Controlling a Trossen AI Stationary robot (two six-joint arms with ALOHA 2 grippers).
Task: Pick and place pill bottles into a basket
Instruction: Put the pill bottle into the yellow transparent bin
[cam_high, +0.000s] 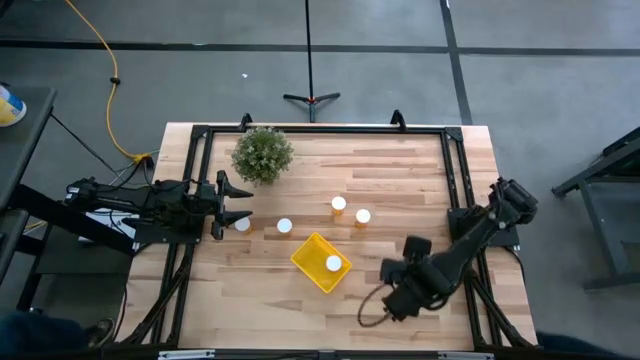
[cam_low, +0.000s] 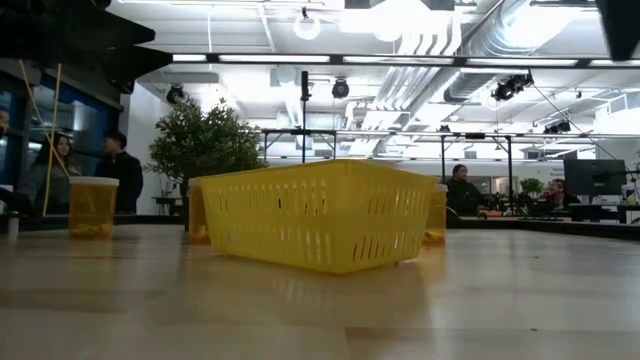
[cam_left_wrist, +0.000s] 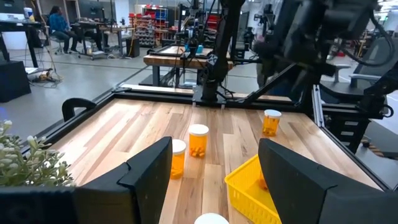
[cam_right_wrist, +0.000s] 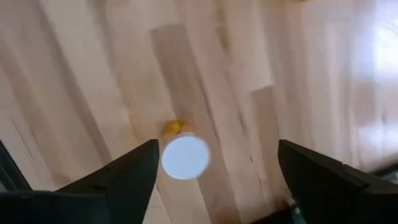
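In the low view, we see the basket (cam_low: 310, 215) hiding most of two pill bottles (cam_low: 436, 213) behind it. Under the left pincer (cam_left_wrist: 214, 171), the frame edge cuts off one bottle cap (cam_left_wrist: 211, 218).

Overhead, table-level, two wrist-mounted views

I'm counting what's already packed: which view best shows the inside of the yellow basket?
The high view: it looks straight into the basket, showing one white-capped bottle inside. The low view shows only its slatted wall, the left wrist view one corner, the right wrist view nothing.
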